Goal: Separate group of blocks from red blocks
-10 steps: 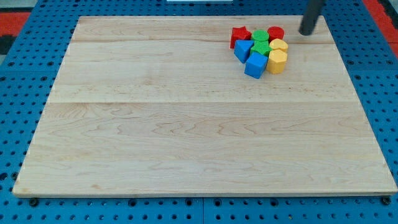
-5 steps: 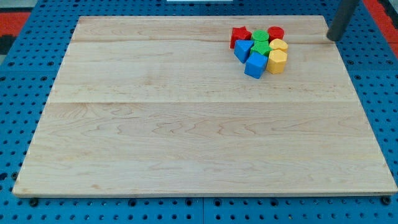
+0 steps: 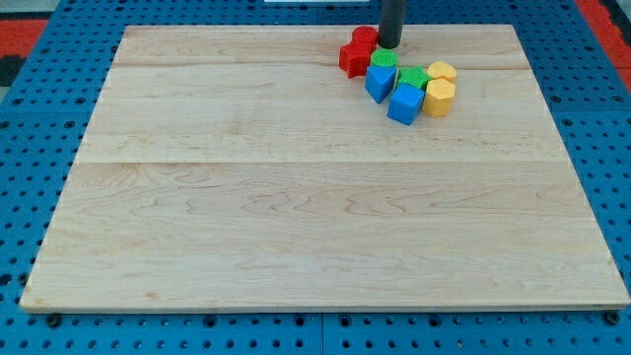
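My tip (image 3: pixel 389 46) stands near the view's top edge of the wooden board (image 3: pixel 296 197), pressed in among the blocks (the rod has no jaws to open or close). Just to its left lie two red blocks: a star-shaped one (image 3: pixel 354 57) and a rounder one (image 3: pixel 366 36) behind it, touching. Directly below the tip sits a green round block (image 3: pixel 384 59), then a blue block (image 3: pixel 380 80), a blue cube (image 3: pixel 404 103), another green block (image 3: pixel 413 77), and two yellow blocks (image 3: pixel 440 94) to the right.
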